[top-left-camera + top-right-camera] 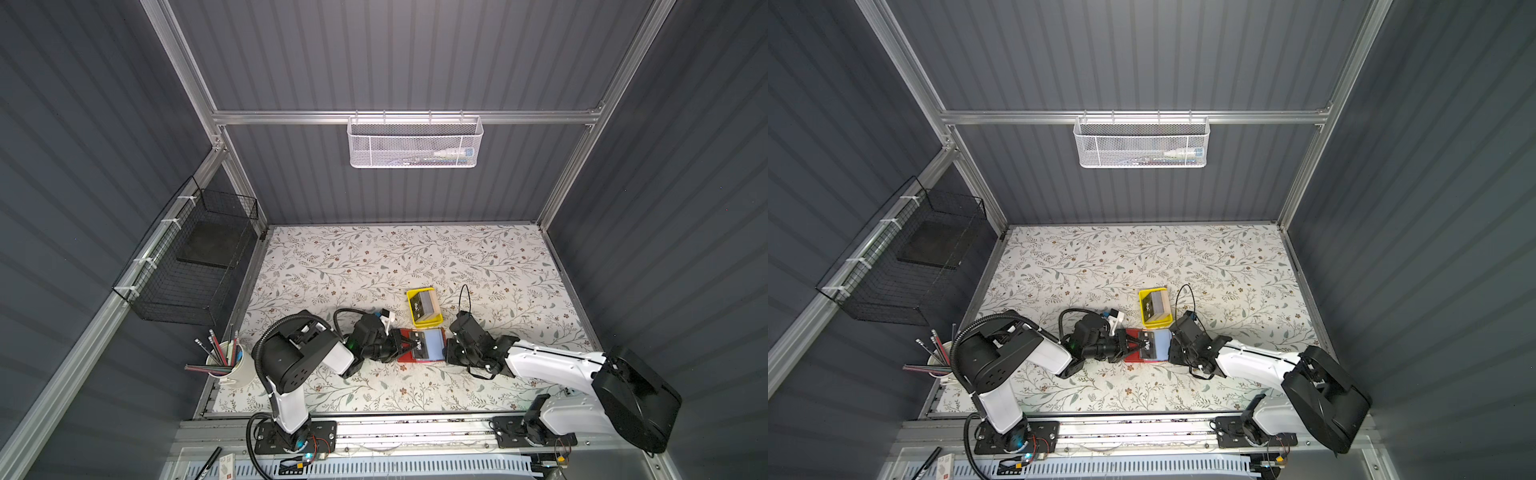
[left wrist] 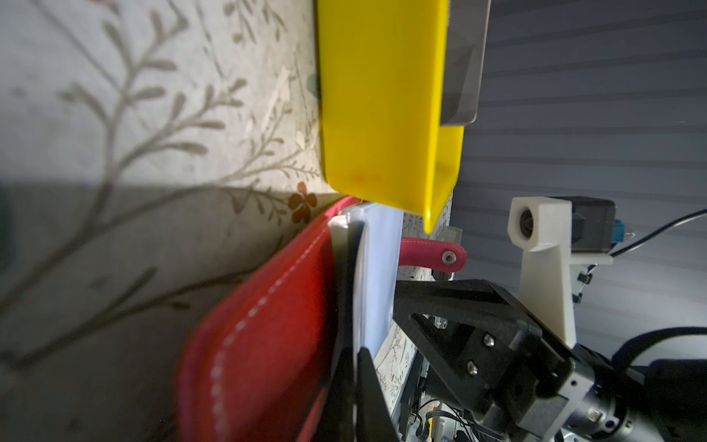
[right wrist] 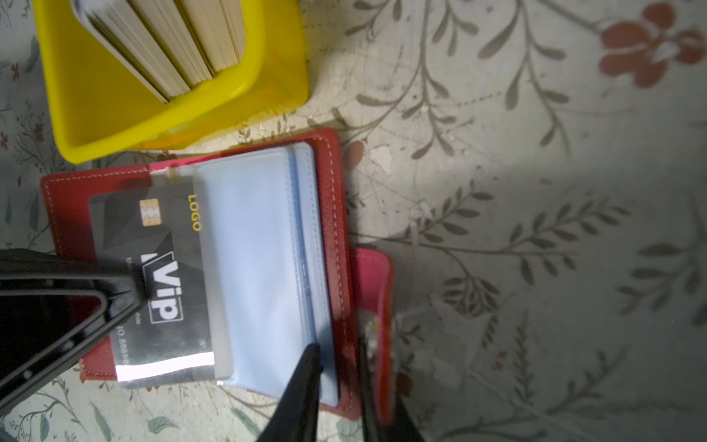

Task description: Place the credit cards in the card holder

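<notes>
The red card holder (image 1: 436,345) (image 3: 336,229) lies open on the floral table, its clear pockets facing up. A black "VIP" credit card (image 1: 420,345) (image 3: 160,245) sits partly inside a pocket, its outer end over the red cover. My left gripper (image 1: 409,341) (image 2: 355,356) is shut on that outer end. My right gripper (image 1: 445,349) (image 3: 336,367) is part open around the holder's opposite edge, one finger on the pockets and one under the red cover. The snap tab (image 2: 432,256) sticks out beside it. More credit cards (image 1: 426,305) (image 3: 172,46) stand stacked in a tray.
The yellow tray (image 1: 415,318) (image 3: 114,126) sits just behind the holder, almost touching it. A white cup of pencils (image 1: 232,365) stands at the front left. A black wire basket (image 1: 195,266) hangs on the left wall, a white mesh basket (image 1: 415,143) on the back wall.
</notes>
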Action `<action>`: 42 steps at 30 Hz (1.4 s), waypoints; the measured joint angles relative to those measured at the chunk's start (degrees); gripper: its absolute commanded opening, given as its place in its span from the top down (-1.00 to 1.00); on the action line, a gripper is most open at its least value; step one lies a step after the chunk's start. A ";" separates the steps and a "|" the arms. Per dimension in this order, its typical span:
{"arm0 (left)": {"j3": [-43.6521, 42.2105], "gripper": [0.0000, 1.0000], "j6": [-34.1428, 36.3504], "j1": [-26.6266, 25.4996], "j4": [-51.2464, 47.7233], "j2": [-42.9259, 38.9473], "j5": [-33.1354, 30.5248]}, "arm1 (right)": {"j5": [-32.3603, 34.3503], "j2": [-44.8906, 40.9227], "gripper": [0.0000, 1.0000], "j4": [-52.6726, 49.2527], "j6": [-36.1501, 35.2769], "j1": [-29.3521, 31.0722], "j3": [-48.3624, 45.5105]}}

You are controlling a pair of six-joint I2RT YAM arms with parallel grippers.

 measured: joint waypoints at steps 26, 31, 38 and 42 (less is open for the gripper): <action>3.04 0.63 1.60 -1.68 -6.54 0.48 -0.90 | 0.02 0.35 0.54 -0.07 -0.42 -0.02 0.33; 4.52 0.50 3.63 -2.10 -12.17 -1.66 -1.86 | 0.02 0.35 0.53 -0.07 -0.42 -0.02 0.33; 6.49 0.40 7.65 -2.36 -23.67 -6.58 -4.44 | 0.07 0.35 0.53 -0.04 -0.42 -0.02 0.33; 7.23 0.41 9.55 -2.36 -28.98 -8.83 -5.62 | 0.04 0.28 0.53 -0.04 -0.42 -0.02 0.33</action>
